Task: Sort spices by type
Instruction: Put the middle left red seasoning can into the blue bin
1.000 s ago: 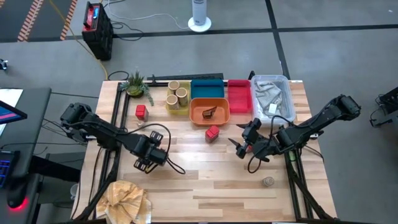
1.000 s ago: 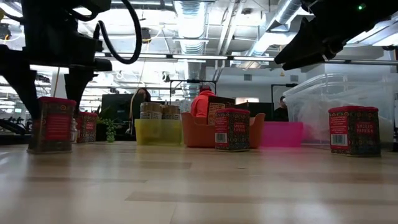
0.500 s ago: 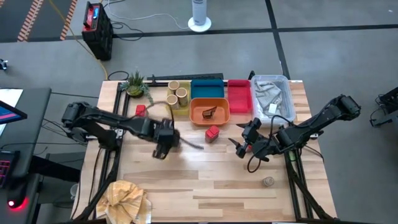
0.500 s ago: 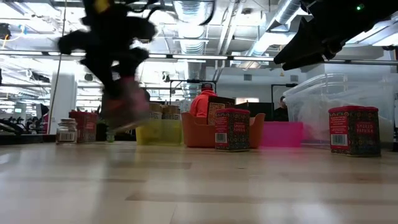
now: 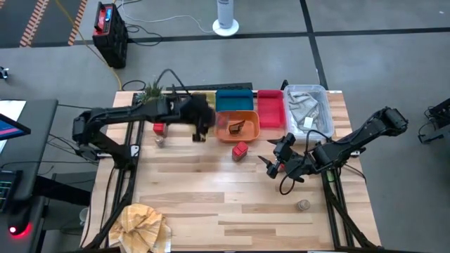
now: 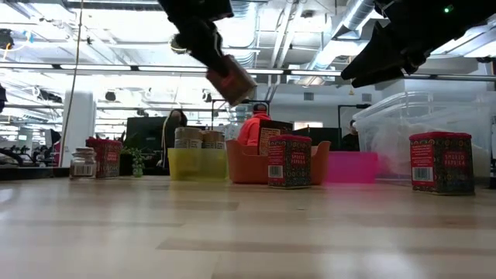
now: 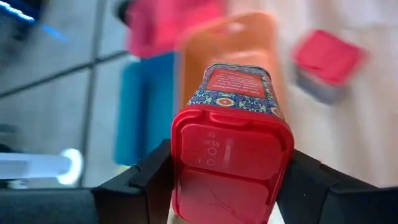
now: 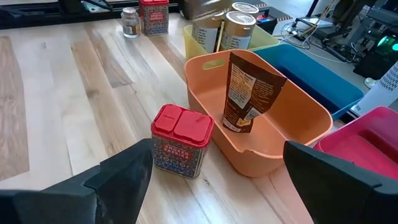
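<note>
My left gripper (image 5: 201, 125) hovers over the far part of the table, beside the orange tray (image 5: 247, 133), shut on a red spice tin (image 6: 231, 80). My right gripper (image 5: 271, 166) waits open near the table's right side, facing a second red tin (image 8: 180, 149) that stands on its base. A third red tin (image 5: 159, 128) and a small shaker (image 8: 130, 22) stand at the far left. Three tan jars (image 8: 235, 25) stand in the yellow tray. A dark brown pouch (image 8: 247, 93) leans in the orange tray. Another shaker (image 5: 303, 205) sits near the right front. My left gripper pinches the red tin between its two fingers (image 7: 149, 180), on opposite side walls at the lid end (image 7: 231, 146). The tin's body points away along the fingers. It is lifted clear of the table and hangs tilted in the low view.
A blue tray (image 5: 234, 100), a pink tray (image 5: 271, 109) and a clear bin (image 5: 308, 109) line the far edge. A small green plant (image 5: 151, 95) stands at the far left, crumpled yellow paper (image 5: 144, 223) at the near left. Another red tin (image 6: 442, 161) shows at the right.
My left gripper, shut on the red tin, has risen from the near-left part of the table and swung toward the far edge and right, up to the trays. The tin went from upright on the table to lifted clear and tilted. The right arm kept still.
</note>
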Robot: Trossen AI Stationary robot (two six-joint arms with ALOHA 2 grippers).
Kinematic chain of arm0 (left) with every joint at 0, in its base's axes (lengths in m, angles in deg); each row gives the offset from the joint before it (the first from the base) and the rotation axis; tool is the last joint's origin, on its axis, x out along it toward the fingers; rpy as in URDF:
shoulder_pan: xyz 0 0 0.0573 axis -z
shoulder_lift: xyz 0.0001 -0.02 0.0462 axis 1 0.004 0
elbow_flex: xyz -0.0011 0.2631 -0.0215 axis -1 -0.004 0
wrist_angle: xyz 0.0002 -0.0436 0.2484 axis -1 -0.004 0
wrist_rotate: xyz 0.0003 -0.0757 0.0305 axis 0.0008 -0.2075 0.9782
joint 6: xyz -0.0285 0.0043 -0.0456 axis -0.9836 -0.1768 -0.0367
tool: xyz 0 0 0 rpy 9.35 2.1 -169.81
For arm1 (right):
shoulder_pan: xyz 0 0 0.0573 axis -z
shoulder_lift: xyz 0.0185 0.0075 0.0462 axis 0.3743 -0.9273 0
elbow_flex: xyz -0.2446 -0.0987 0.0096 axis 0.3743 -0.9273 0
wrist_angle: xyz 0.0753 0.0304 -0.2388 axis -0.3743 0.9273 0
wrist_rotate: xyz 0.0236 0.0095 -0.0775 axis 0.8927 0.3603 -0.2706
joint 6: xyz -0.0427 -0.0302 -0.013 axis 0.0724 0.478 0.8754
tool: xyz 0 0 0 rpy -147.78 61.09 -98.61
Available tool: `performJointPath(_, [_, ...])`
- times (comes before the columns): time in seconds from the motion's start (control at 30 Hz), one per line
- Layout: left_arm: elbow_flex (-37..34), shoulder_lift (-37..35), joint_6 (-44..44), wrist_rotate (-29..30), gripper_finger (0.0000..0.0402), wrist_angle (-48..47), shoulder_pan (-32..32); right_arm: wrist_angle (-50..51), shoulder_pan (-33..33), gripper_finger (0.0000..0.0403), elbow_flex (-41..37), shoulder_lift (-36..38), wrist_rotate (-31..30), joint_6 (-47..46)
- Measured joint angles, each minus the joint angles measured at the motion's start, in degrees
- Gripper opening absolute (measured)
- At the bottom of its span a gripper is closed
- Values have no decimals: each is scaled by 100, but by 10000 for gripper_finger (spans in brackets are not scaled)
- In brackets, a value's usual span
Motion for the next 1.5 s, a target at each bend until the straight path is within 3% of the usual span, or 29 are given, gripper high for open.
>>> performJointPath(0.17, [51,194,708,4,212,982,-634,-4,83,385,0,0,-5,1])
performJointPath(0.33, [332,876,1425,7,211,1523,-982,6,153,385,0,-2,-9,0])
performJointPath(0.63, [977,2077,4230,99,211,2072,-1317,21,149,385,0,-2,-11,-1])
performJointPath(0.9, [994,2665,6413,358,211,1853,-1603,-232,139,385,-282,-4,-6,-67])
performJointPath(1.33, [997,2717,7788,461,223,1562,-1595,-757,170,385,-555,-2,33,-24])
performJointPath(1.5, [997,2723,7920,459,223,1594,-1516,-754,170,385,-555,-2,36,-46])
